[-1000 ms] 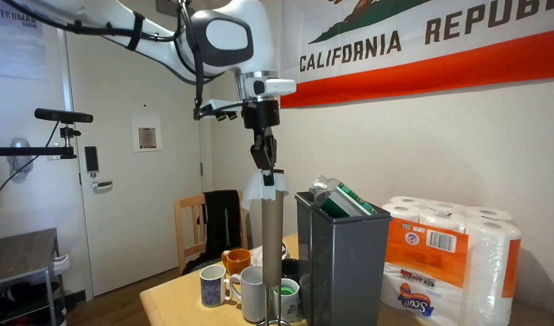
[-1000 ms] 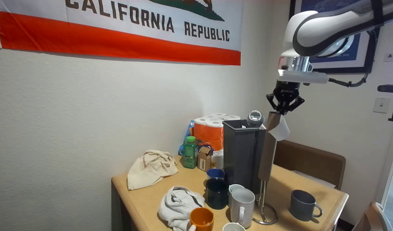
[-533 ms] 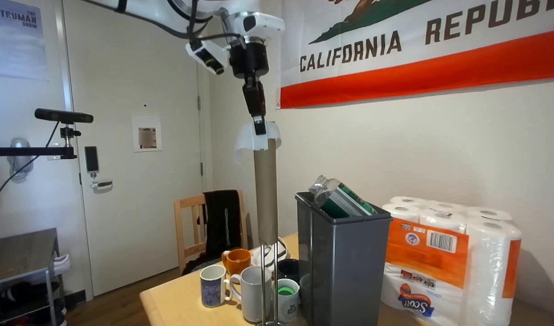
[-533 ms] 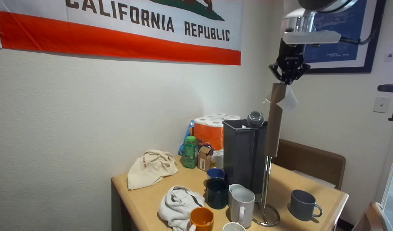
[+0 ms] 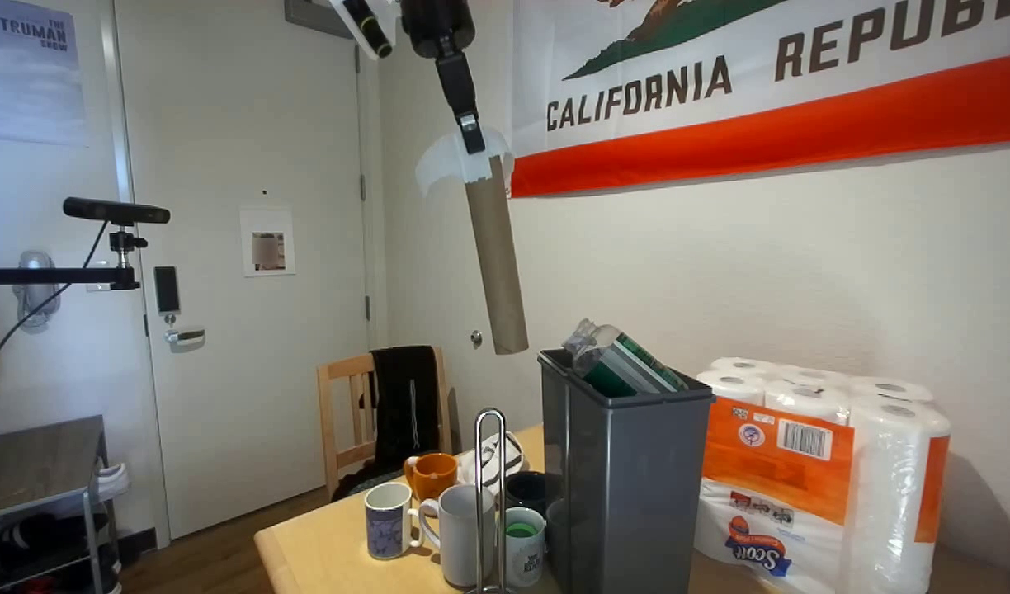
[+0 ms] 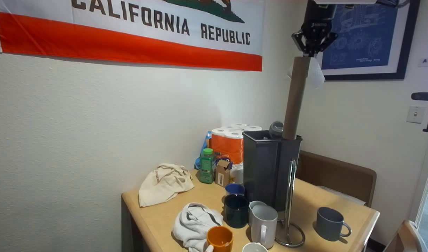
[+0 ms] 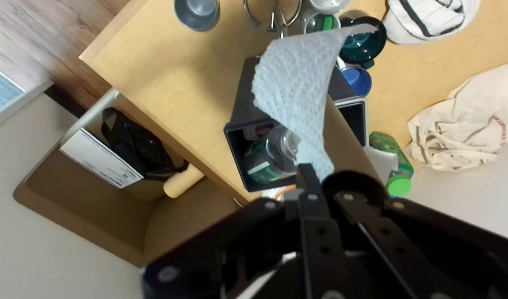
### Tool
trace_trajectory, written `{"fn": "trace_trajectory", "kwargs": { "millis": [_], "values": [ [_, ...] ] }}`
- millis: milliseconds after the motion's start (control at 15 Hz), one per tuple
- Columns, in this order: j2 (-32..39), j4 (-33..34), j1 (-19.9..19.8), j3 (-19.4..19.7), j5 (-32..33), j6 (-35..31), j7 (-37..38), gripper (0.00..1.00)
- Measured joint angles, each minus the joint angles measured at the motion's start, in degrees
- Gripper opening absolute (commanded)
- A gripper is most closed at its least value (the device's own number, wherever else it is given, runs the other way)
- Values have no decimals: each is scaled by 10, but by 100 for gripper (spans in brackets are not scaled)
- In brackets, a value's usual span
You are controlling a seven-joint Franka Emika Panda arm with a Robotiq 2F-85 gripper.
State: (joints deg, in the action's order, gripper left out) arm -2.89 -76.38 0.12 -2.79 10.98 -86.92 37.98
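While the cardboard tube (image 5: 498,264) dangles in mid-air, the gripper (image 5: 472,139) pinches it by the top edge, and the wrist view catches a torn scrap of white paper (image 7: 293,83) trapped in the bite! Below stands the wire holder (image 6: 288,210), bare. Look at the tilt: the tube's lower end leans toward the grey bin (image 5: 649,495), a gap showing between them in an exterior view, with a plastic bottle (image 7: 270,153) poking up out of the bin. So this reads as the carrying step, the lift-off seemingly done. And the next move? It likely calls for a firm hold on that thin wall, and enough height to keep the low end clear of rim and bottle.
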Motion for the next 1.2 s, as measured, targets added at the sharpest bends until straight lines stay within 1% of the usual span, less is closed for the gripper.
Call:
{"fn": "trace_trajectory", "kwargs": {
  "millis": [267,533,800,1000,1200],
  "values": [
    [37,77,17,-10,14,-2,-1,1],
    [70,116,31,-14,42,-22,-1,1],
    [95,115,35,-14,79,-73,3,1],
    [109,105,34,-12,82,-103,8,1],
    [113,81,33,-5,83,-127,18,1]
  ]
}}
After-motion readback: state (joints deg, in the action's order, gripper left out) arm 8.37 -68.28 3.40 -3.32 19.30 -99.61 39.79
